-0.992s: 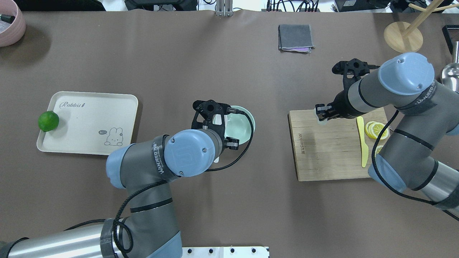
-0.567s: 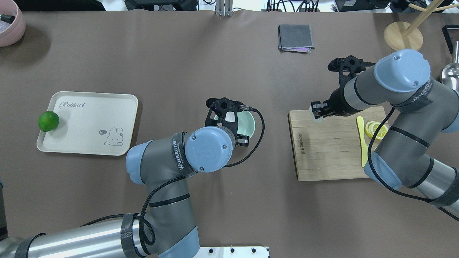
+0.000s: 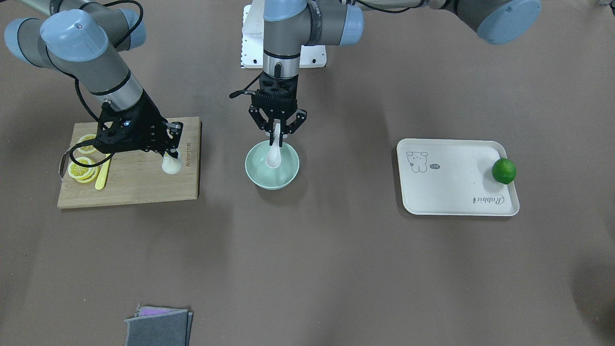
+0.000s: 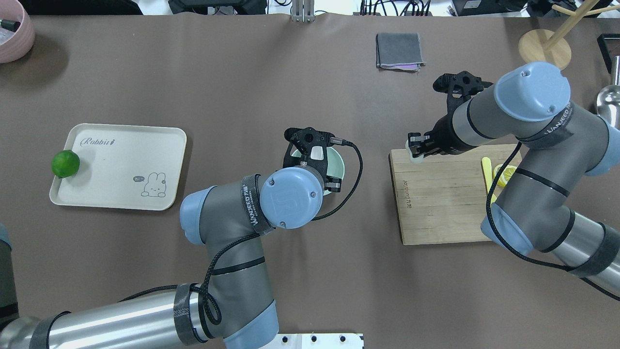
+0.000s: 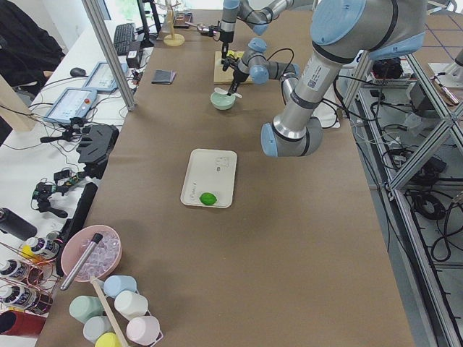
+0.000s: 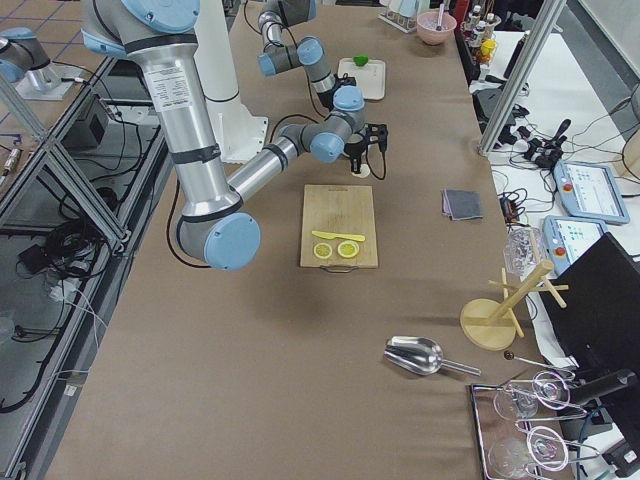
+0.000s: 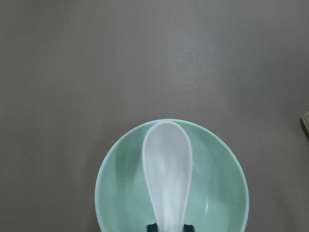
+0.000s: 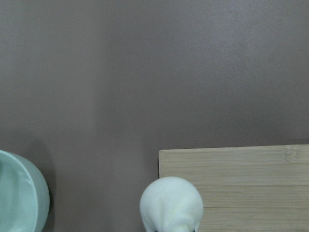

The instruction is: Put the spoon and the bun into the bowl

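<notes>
The mint-green bowl (image 3: 288,173) stands at the table's middle. My left gripper (image 3: 277,136) hangs straight over it, shut on the handle of the white spoon (image 3: 273,156), whose scoop dips into the bowl. In the left wrist view the spoon (image 7: 166,169) lies across the bowl (image 7: 217,193). My right gripper (image 3: 168,154) is shut on the white bun (image 3: 170,165) and holds it just above the cutting board's corner nearest the bowl. In the right wrist view the bun (image 8: 171,205) is at the board's edge, with the bowl (image 8: 19,203) off to the left.
A wooden cutting board (image 4: 445,203) carries lemon slices (image 3: 81,168) and a yellow knife (image 3: 102,178). A cream tray (image 4: 121,165) holds a lime (image 4: 65,164). A grey cloth (image 4: 399,51), a pink bowl (image 4: 14,34) and a wooden stand (image 4: 545,48) sit along the far edge.
My left arm has moved slightly right, with the spoon over the bowl. My right gripper has carried the bun left, toward the board's corner nearest the bowl.
</notes>
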### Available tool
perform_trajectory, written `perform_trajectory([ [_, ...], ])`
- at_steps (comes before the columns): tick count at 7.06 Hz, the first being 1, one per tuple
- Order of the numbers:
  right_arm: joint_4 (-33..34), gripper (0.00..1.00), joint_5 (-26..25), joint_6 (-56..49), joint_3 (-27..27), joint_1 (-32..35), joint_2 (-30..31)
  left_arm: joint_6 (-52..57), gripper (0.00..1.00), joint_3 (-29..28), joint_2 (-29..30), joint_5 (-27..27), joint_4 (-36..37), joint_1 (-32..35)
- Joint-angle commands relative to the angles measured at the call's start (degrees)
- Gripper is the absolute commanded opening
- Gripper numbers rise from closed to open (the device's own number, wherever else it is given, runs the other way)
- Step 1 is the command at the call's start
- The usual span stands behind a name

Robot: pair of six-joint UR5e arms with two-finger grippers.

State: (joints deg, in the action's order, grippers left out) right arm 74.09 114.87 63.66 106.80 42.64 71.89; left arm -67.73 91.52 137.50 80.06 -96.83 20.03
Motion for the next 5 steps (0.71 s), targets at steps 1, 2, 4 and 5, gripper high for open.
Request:
perform_trajectory([
  [1, 0.00, 0.00, -0.09, 0.32, 0.08, -0.45, -1.22, -1.51, 0.97, -0.81, 0.84, -0.08, 0.06, 0.53],
  [2, 0.09, 0.00, -0.17, 2.85, -0.10, -1.32, -2.62, -1.18, 0.97, -0.55, 0.84, 0.01, 0.06, 1.40],
  [4, 0.18, 0.00, -0.35, 4.01, -0.36, -2.12, -4.74, 0.40, 0.98, 1.19, -0.29, 0.71, 0.50, 4.47],
  [5, 0.18, 0.00, -0.35, 4.01, -1.49, -2.29, -6.49, 7.72, 0.98, 4.43, -3.26, 3.49, 0.59, 6.58],
])
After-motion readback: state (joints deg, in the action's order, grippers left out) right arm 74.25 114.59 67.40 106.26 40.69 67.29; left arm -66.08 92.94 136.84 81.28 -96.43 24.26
